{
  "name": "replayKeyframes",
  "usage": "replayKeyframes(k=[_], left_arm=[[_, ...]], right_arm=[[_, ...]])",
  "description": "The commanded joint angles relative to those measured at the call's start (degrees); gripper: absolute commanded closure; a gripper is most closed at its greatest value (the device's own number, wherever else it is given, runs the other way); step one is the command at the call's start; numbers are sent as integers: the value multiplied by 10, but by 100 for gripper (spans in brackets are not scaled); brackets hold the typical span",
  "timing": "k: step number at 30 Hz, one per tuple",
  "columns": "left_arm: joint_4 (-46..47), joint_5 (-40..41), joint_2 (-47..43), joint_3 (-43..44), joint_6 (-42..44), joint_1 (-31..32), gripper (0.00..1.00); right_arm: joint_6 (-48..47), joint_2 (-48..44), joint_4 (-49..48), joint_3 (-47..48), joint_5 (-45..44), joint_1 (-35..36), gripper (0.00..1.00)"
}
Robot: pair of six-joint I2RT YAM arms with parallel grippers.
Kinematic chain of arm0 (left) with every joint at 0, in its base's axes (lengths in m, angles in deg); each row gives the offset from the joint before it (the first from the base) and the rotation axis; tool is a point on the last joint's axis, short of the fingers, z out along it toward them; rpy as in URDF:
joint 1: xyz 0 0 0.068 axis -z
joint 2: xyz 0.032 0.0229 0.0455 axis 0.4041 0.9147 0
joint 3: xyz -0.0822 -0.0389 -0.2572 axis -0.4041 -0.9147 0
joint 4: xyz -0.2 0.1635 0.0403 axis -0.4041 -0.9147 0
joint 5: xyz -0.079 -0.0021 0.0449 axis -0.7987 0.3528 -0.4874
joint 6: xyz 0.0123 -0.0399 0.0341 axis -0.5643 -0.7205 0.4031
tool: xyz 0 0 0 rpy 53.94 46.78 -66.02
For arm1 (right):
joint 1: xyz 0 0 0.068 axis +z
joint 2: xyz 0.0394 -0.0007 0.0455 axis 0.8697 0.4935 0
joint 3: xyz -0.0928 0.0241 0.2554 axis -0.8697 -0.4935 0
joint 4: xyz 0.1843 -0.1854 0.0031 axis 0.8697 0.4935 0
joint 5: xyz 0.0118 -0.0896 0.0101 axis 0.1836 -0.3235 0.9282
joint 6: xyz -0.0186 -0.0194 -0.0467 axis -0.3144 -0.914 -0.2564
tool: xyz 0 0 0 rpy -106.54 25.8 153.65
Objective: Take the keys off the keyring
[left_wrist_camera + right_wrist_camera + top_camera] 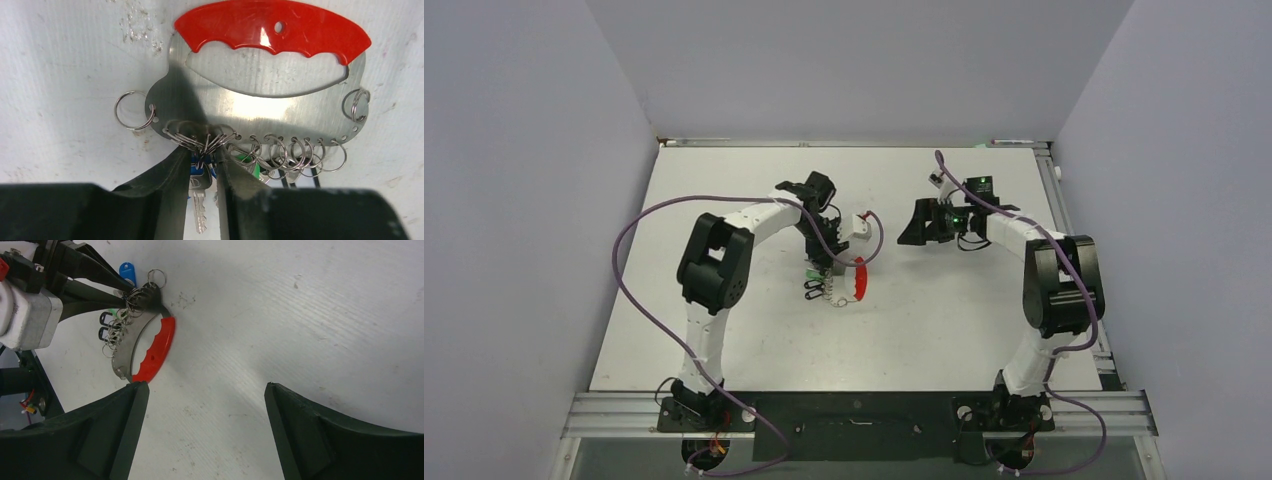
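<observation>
The keys [199,200] hang on small rings along the lower edge of the keyring [270,25] (red grip uppermost in the left wrist view), which lies flat on the bench [944,320] just left of centre in the top view. The left hand [204,152] pinches a blue-tagged key. The right hand [206,387] is wide open and holds nothing, well apart to the right.

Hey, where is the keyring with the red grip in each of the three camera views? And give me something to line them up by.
Top external: the keyring lies mid-table, its red side to the right.
Left wrist: it fills the upper middle, red grip along the top.
Right wrist: upper left, red edge facing right.
Shared landmark: the left gripper, with its fingers at the keys on the keyring's silvery side in every view.
</observation>
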Motion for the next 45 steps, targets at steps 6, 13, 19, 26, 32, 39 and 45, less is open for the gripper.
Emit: replayKeyframes(k=[6,13,19,26,32,39,45], left_arm=[[95,-17,-92,-103,-185,-2,98],[175,-35,-157,-160,-234,3,100],[259,-47,-209,-215,-266,3,100],[314,-44,-255,-267,-258,5,100],[337,-60,-291,-312,-195,12,100],[356,-91,-293,-321,-167,13,100],[420,-84,-292,-340,-205,2,100]], right_arm=[[110,35,-128,-25,23,48,10],[236,47,-307,-109,50,80,10],[357,93,-463,-160,80,103,10],[464,149,-614,-200,105,118,10],[481,173,-672,-215,114,127,10],[452,196,-687,-225,115,159,10],[545,220,-829,-257,128,165,5]])
